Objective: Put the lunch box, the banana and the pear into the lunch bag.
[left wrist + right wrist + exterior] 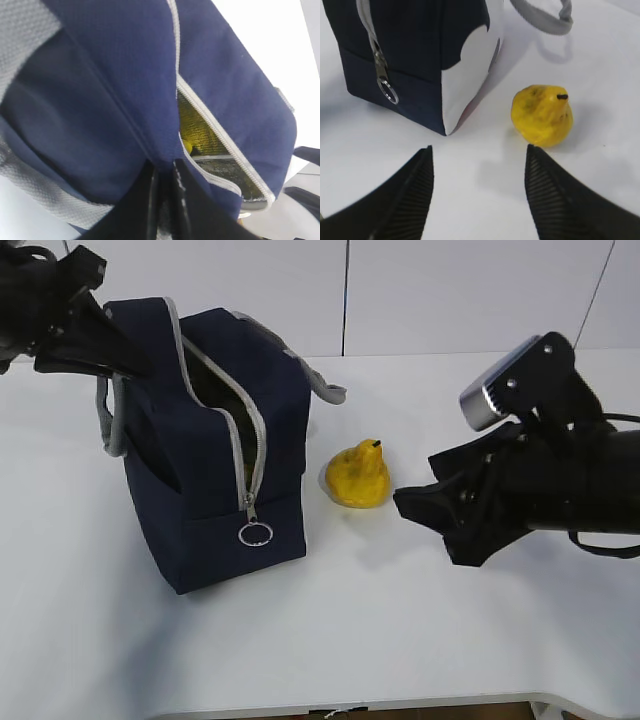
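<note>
White bench [400, 640], pale wall panels behind. Navy lunch bag [215, 480] stands upright on it, zipper [240, 430] open along the top and down the near end, metal ring pull [256, 534] hanging low. Grey handle [325, 385] flops over the far side. Left end effector [162, 200] is pinched closed on the bag's top edge fabric beside the zipper opening, holding that side up; just past its fingertips the opening shows something yellow inside, can't tell which item. Right end effector [479, 195] hangs well above the bench with jaws spread wide, nothing between them. Pear [542, 115] sits on the bench ahead of it, slightly toward its right finger, stem up and apart from both fingers. Bag's white-printed side [467, 75] is ahead-left of that end effector, pear near the bag's corner, not touching. Lunch box not visible.
</note>
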